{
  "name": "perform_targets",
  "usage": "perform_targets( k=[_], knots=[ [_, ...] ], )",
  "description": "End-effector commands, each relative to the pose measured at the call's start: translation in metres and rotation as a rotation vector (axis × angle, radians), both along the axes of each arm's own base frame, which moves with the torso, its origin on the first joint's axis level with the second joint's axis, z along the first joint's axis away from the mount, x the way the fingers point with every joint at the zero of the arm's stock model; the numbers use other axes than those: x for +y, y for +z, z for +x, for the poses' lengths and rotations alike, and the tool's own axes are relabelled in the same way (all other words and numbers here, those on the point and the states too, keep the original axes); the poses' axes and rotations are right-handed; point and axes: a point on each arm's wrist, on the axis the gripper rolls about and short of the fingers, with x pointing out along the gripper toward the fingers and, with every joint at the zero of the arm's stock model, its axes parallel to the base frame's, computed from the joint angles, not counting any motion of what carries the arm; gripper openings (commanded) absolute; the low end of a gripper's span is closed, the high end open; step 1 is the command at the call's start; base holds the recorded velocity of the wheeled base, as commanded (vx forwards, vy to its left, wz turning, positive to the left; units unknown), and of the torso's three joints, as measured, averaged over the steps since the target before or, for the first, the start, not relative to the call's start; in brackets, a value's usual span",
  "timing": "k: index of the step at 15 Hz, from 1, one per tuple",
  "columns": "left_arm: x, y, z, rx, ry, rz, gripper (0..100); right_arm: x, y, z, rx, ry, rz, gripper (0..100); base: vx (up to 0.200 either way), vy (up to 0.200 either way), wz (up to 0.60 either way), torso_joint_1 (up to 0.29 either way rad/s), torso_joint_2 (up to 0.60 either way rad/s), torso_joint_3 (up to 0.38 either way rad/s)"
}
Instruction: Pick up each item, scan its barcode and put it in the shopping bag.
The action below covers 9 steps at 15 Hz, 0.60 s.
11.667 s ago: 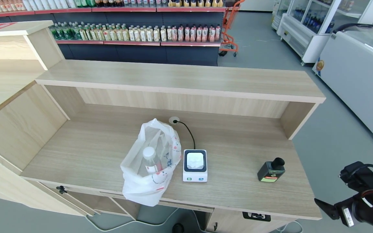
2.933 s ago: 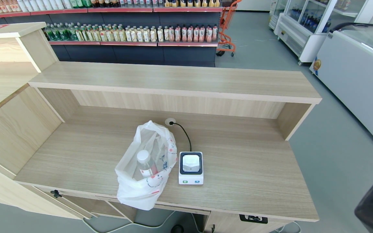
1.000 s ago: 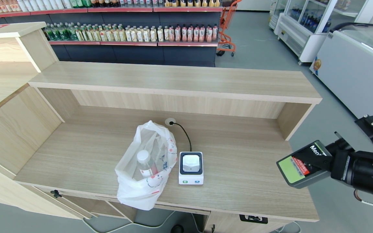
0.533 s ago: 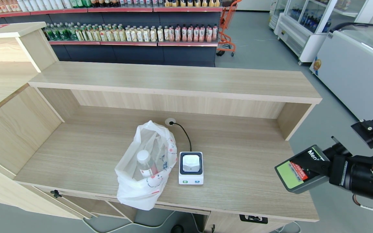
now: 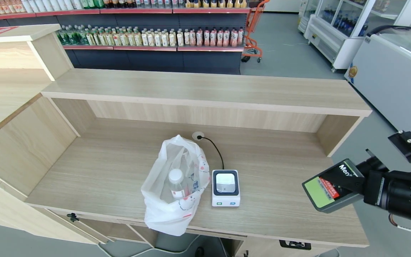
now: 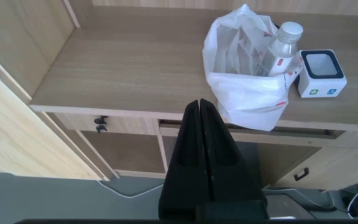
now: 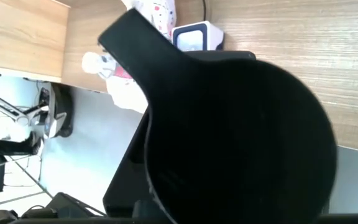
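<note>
As the right gripper [image 5: 356,180] clamps the dark bottle [image 5: 328,187], turn its barcode squarely toward the scanner [image 5: 226,187] window before bagging; left gripper [image 6: 199,111] closed, empty

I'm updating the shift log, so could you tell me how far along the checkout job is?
Done: one clear bottle sits in the shopping bag. In hand: the right gripper holds the dark container near the counter's right end, not yet over the scanner. Left: scan it and bag it.
</note>
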Motion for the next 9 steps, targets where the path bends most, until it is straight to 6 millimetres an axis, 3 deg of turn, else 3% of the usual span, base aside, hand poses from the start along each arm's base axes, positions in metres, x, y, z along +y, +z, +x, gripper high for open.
perform_targets(
  k=[1,5,9],
  knots=[
    [0.0,0.0,0.0,0.0,0.001,0.0,0,0.002,-0.003,0.007,0.002,-0.004,-0.006,0,0.0,0.2,0.0,-0.007,0.0,0.002],
    [0.0,0.0,0.0,0.0,0.001,0.0,0,0.005,-0.025,0.04,0.01,-0.156,-0.091,0,0.0,0.2,0.0,0.002,0.0,0.004],
    [0.0,0.0,0.0,0.0,-0.001,0.0,0,0.014,-0.037,0.054,0.022,-0.142,-0.115,0,0.0,0.0,0.0,0.0,0.0,0.0]
  ],
)
